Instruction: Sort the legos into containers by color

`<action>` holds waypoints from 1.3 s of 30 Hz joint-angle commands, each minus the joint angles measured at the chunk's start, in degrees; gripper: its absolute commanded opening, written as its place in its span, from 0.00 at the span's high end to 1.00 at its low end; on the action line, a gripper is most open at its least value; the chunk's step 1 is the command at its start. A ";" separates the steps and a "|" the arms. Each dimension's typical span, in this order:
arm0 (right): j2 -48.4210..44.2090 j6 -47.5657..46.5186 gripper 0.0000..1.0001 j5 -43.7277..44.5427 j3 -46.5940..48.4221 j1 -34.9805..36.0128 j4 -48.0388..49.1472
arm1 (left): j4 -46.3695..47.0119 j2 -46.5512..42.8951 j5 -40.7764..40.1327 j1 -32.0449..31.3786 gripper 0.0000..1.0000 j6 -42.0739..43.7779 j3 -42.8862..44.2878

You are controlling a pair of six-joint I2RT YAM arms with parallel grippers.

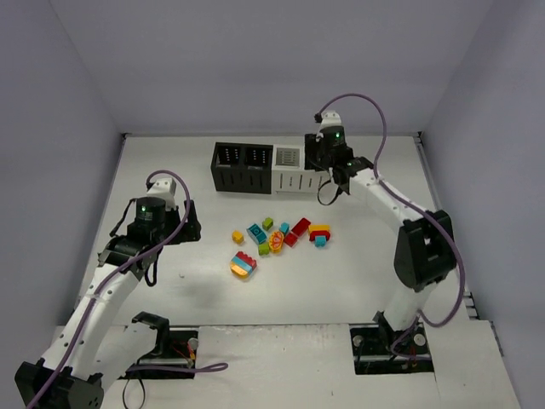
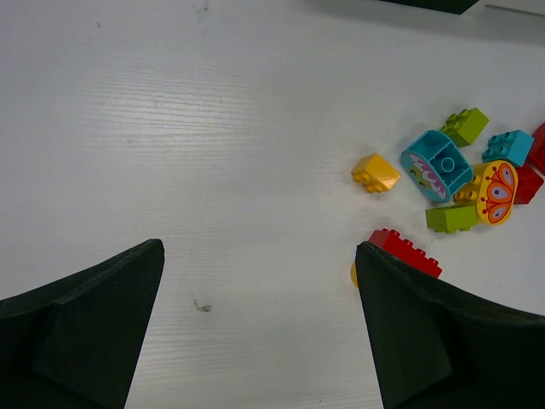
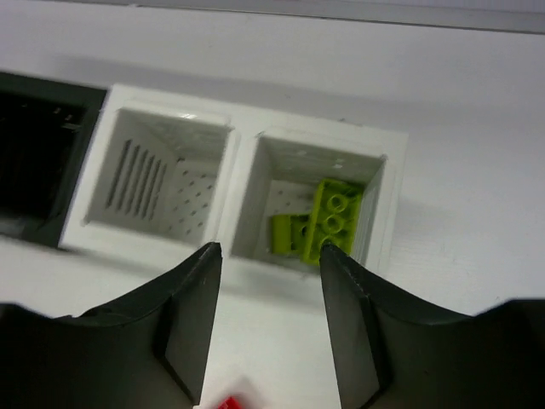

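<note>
Found the right tool [image 3: 268,251] partly open and carrying nothing, poised over the near wall of the rightmost white bin [image 3: 311,170], with two lime-green legos [image 3: 336,209] lying inside. Found the neighbouring white bin [image 3: 140,179] bare of bricks as far as visible, and the two black bins [image 1: 243,166] too dark to read. Saw the left tool [image 2: 260,247] wide and likewise empty, well above the table [image 2: 170,128], with the loose pile off to one side. Noted a yellow brick [image 2: 375,172] nearest, then a teal round piece [image 2: 436,164], green bricks [image 2: 464,126], a butterfly-printed disc [image 2: 497,192], and a red brick [image 2: 407,251] partly hidden behind one finger [image 2: 409,341].

Judged several risks from there. Might have nudged the red brick aside on reaching down, and scattered the pile. Might have lifted the multicolour clump [image 1: 243,266] whole and dropped mixed colours into one bin. Might have caught the rim with the right tool on pulling away, shifting all four joined containers [image 1: 271,170]. Might have brought both arms into the small heap [image 1: 281,232] together, with that heap lying between the two.
</note>
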 commanded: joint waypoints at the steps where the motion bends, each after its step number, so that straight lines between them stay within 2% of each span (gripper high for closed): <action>1: -8.86 -2.88 0.57 -5.45 -2.89 4.62 2.52 | 3.21 -0.03 -0.98 -0.31 0.13 0.93 1.03; 6: -11.85 -1.76 0.60 -3.17 -12.18 13.06 0.23 | 3.30 0.05 -1.15 -0.31 0.13 1.02 1.03; 9: -12.03 0.63 0.54 -3.61 -17.81 17.54 0.40 | 3.21 -0.03 -1.33 -0.31 0.13 1.02 1.03; 16: -9.75 1.42 0.52 -3.96 -23.11 28.17 2.43 | 3.21 -0.12 -1.33 -0.40 0.13 1.02 1.03; 25: -3.61 -1.21 0.47 -3.09 -21.01 32.05 3.13 | 3.03 -0.56 -1.07 -0.40 0.13 0.93 1.03; 31: -1.75 -1.92 0.43 1.22 -20.48 32.58 3.04 | 2.95 -0.83 -1.24 -0.49 0.13 0.93 0.94; 36: -1.22 -1.22 0.45 2.98 -20.65 32.67 2.34 | 2.95 -0.83 -1.24 -0.40 0.13 0.93 0.94; 39: -1.40 -0.51 0.51 3.42 -21.61 32.67 2.34 | 2.95 -0.83 -1.24 -0.49 0.13 0.93 0.94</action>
